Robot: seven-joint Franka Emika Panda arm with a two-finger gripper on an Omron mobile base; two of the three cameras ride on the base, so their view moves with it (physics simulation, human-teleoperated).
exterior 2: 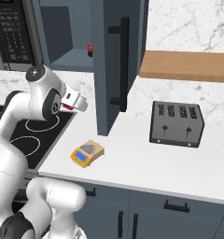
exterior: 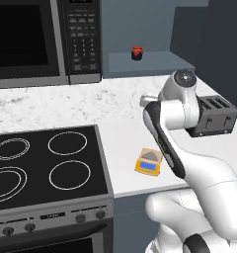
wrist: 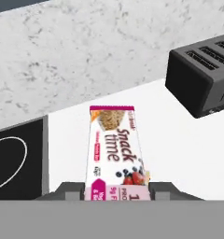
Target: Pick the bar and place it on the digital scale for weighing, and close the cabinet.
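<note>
One cabinet (exterior 2: 118, 60) stands open above the counter (exterior 2: 146, 154) with a small red-and-black object (exterior: 137, 52) on its shelf, while the digital scale (exterior 2: 87, 153) sits bare below and my gripper (wrist: 116, 189) pinches the bar (wrist: 115, 151) in the air above the counter.

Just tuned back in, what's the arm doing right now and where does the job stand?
The gripper is shut on the bar, holding it in the air above the white counter. The digital scale sits near the counter's front edge beside the stove, its plate still bare. The cabinet door stands open, with a small red object on the shelf inside. The toaster sits to the right.
</note>
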